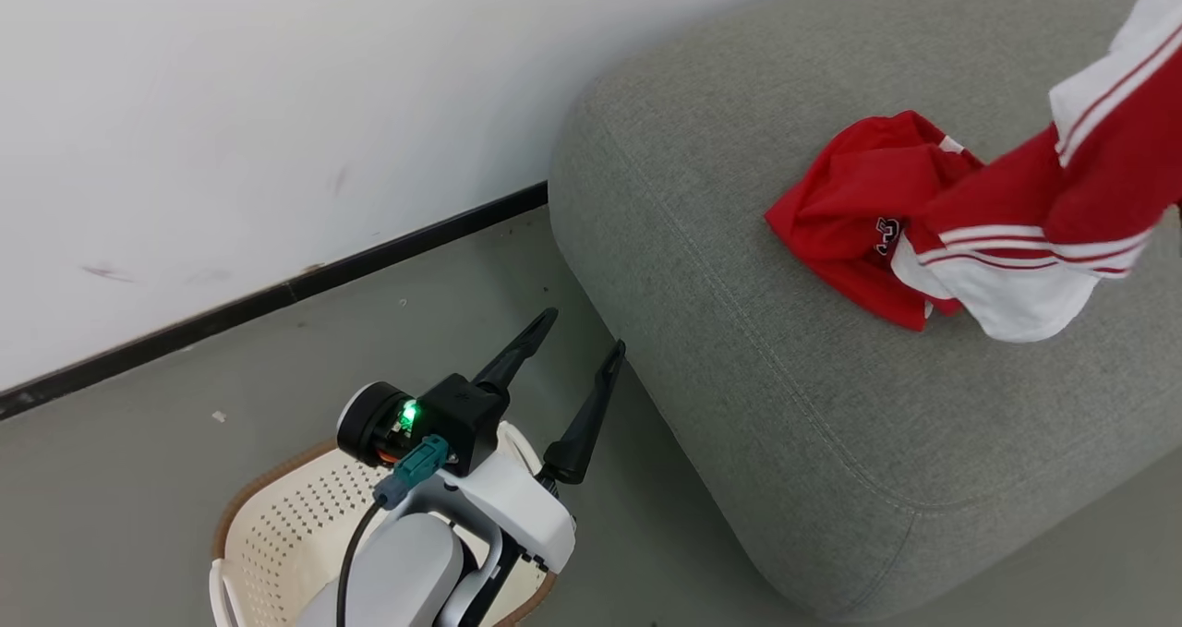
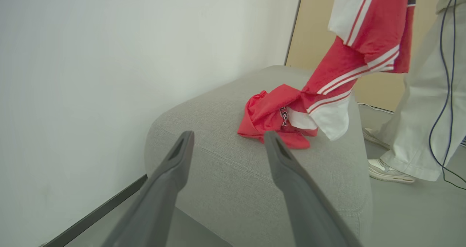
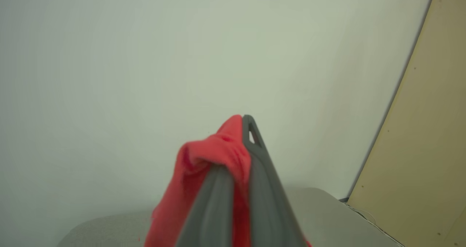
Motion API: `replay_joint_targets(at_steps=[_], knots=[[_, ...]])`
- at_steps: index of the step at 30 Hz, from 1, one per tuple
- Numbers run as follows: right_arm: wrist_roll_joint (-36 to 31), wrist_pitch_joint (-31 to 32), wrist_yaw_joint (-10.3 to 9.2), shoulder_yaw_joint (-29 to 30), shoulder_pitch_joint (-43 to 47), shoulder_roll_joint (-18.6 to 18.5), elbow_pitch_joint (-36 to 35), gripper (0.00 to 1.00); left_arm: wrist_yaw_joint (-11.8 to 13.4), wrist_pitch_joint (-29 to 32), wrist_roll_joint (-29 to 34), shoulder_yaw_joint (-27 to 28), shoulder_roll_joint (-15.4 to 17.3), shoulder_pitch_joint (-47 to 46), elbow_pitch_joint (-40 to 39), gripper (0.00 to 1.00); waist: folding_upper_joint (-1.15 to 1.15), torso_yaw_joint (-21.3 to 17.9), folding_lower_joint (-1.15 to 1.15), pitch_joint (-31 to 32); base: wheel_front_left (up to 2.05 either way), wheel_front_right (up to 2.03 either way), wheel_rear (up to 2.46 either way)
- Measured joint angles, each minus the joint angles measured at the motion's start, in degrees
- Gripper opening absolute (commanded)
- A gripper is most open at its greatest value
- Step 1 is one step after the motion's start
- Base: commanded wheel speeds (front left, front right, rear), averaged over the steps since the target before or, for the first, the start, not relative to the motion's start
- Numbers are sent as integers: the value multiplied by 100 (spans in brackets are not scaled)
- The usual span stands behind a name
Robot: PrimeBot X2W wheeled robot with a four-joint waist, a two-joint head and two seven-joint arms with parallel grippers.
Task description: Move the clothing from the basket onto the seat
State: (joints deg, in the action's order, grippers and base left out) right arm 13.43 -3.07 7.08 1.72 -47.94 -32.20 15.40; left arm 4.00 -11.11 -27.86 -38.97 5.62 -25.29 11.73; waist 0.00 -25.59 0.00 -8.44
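Observation:
One red garment of the clothing lies crumpled on the grey seat. The same red-and-white jersey stretches up to the upper right, its white hem touching the cushion. In the right wrist view my right gripper is shut on that jersey's red fabric. My left gripper stands open and empty above the cream basket, left of the seat's front corner. In the left wrist view the left gripper points at the seat and the crumpled garment.
A white wall with a dark baseboard runs behind the basket and seat. A person's legs in pale trousers and sneakers stand beyond the seat, with a dark cable hanging there. A tan panel is at the right.

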Motion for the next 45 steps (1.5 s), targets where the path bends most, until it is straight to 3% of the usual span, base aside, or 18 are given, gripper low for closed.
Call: replay_joint_targets(at_steps=[20,26,43,44,45], knots=[[-586,-702,0,-158,-2,939,2081,0,89,458,327,-227,38,-514,-604,100,0,622,0,-940,0,0,0],[-537,-862,0,-196,309,1406,2666,0,49,579,379,-281,75,-720,-665,100,0,797,0,-1267,0,0,0],[-597,-1109,0,-11,419,1437,3151,0,-70,623,374,-144,147,-971,-719,100,0,995,0,-1801,0,0,0],[-597,-1111,0,-4,416,1468,3151,2,-69,613,368,-105,172,-971,-699,100,0,984,0,-1802,0,0,0],[-595,-1112,0,11,416,1489,3148,20,-69,595,367,-60,194,-972,-682,100,0,975,0,-1799,0,0,0]])
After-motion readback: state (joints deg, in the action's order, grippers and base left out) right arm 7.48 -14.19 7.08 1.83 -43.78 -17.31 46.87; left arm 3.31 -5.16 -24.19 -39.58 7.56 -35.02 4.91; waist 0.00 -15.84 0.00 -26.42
